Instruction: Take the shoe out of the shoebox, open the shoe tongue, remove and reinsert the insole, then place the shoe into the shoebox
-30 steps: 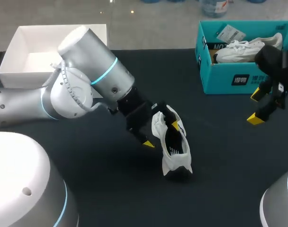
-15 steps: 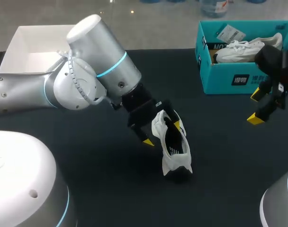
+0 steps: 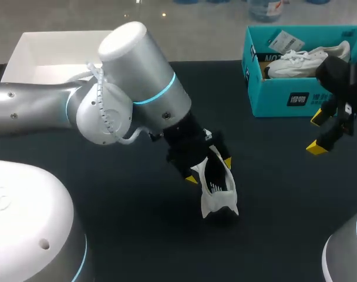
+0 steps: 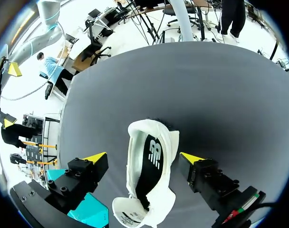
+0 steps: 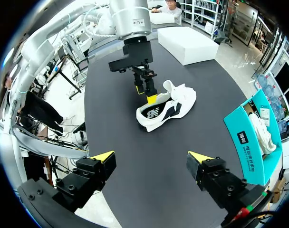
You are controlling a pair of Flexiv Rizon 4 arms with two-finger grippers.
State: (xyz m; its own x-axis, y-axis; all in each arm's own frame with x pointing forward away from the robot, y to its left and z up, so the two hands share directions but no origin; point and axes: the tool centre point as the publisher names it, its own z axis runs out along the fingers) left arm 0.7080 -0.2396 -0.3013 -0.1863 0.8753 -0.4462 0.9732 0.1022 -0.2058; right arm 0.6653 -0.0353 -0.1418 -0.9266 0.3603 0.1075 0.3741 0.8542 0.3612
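Note:
A white and black shoe (image 3: 218, 191) lies on the dark table near the middle, its opening facing up. My left gripper (image 3: 209, 170) is lowered over the shoe's far end and stands open, with one yellow tip on each side of it. In the left wrist view the shoe (image 4: 151, 175) lies between the spread fingers (image 4: 96, 158), with a gap on both sides. The right wrist view shows the shoe (image 5: 166, 107) with the left gripper (image 5: 148, 92) over it. My right gripper (image 3: 317, 133) hangs open and empty in front of the teal shoebox (image 3: 284, 97).
A second white shoe (image 3: 307, 59) rests inside the teal shoebox at the back right. A white open box (image 3: 37, 70) stands at the back left. The large left arm (image 3: 125, 100) stretches across the table's middle.
My left arm has moved right and forward, bringing its open fingers down around the shoe. The shoe and the right arm have stayed where they were.

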